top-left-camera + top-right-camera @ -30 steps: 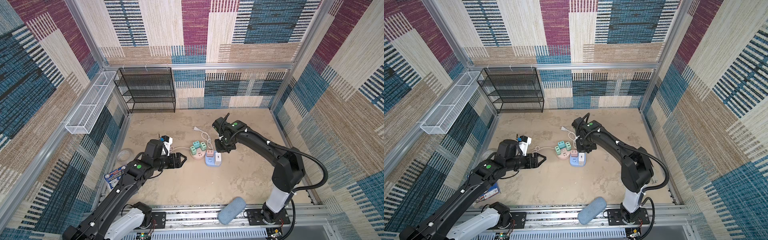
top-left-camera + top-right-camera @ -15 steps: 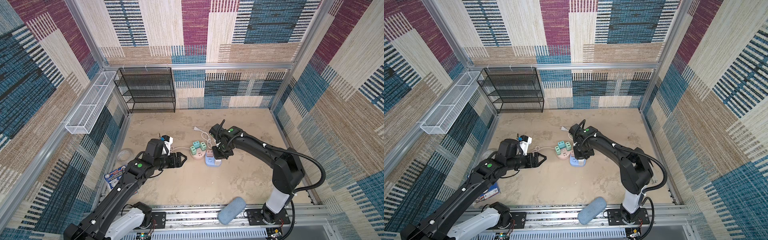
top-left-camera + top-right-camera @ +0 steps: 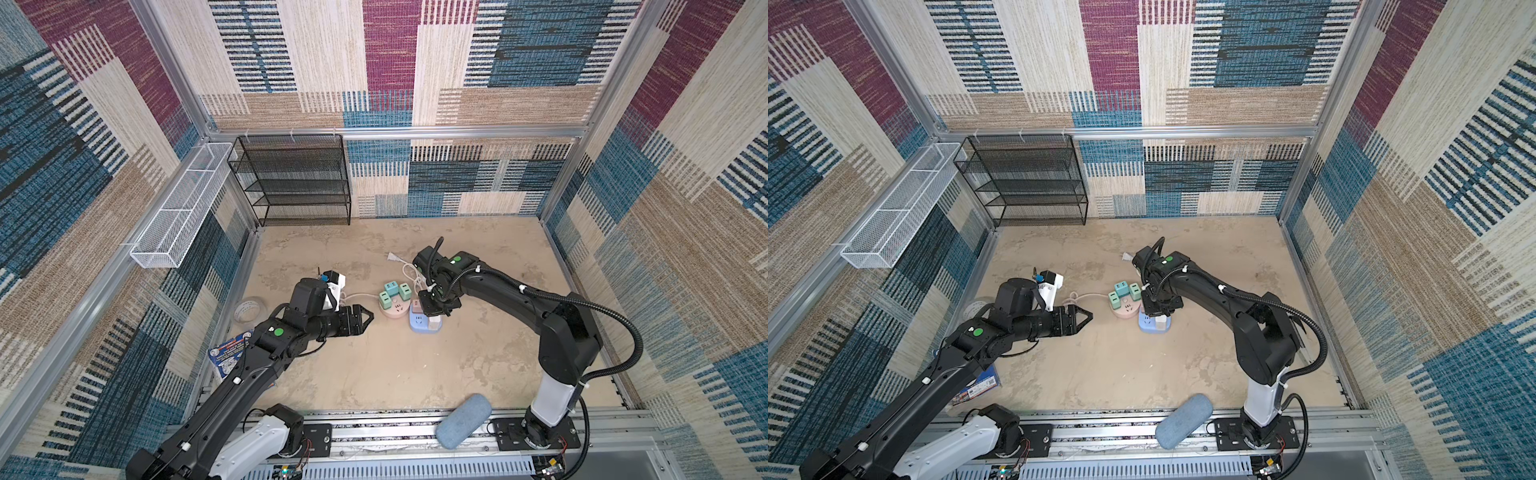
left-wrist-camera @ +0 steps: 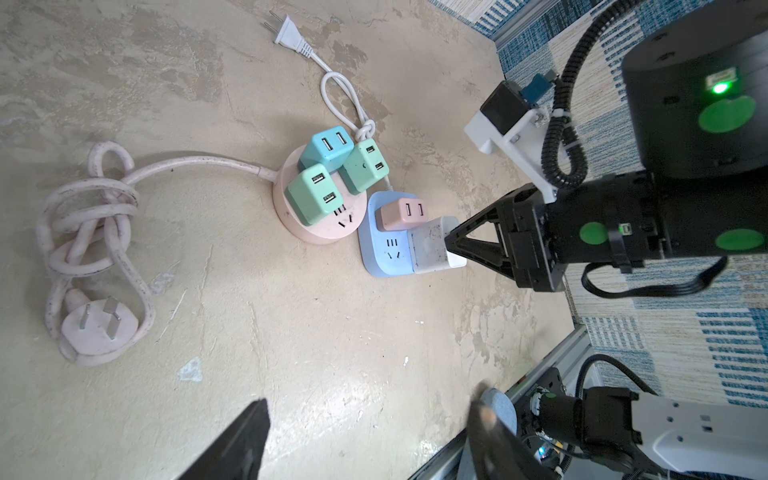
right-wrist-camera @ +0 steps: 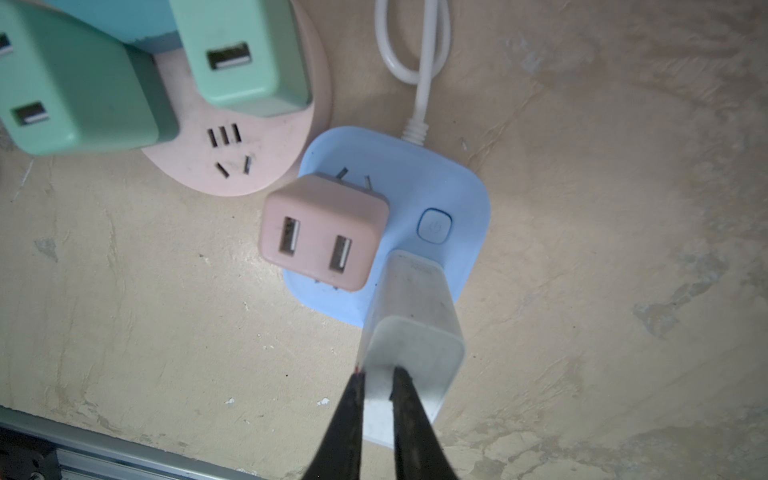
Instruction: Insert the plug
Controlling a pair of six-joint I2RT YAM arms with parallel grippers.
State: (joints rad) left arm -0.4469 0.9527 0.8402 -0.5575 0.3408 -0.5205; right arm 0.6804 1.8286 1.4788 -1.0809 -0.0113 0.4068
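A white plug (image 5: 411,307) stands in the blue square socket (image 5: 415,183) beside a pink USB plug (image 5: 322,232). My right gripper (image 5: 378,374) is slightly open, and its tips rest on the white plug's top face; both show in the left wrist view, the right gripper (image 4: 451,241) against the white plug (image 4: 430,249). In both top views the right gripper (image 3: 431,304) (image 3: 1156,305) sits over the blue socket (image 3: 417,325) (image 3: 1146,323). My left gripper (image 3: 368,318) (image 3: 1088,316) (image 4: 370,407) hangs open and empty, left of the sockets.
A round pink power strip (image 4: 322,232) with three green and teal USB plugs touches the blue socket. Its knotted pink cord (image 4: 91,232) and a white two-pin plug (image 4: 286,33) lie on the floor. A tape roll (image 3: 249,309), black mesh rack (image 3: 295,178) and grey-blue cylinder (image 3: 463,419) stand around.
My right gripper has come down and a little leftward onto the white plug in the blue socket. The left arm has stayed where it was.
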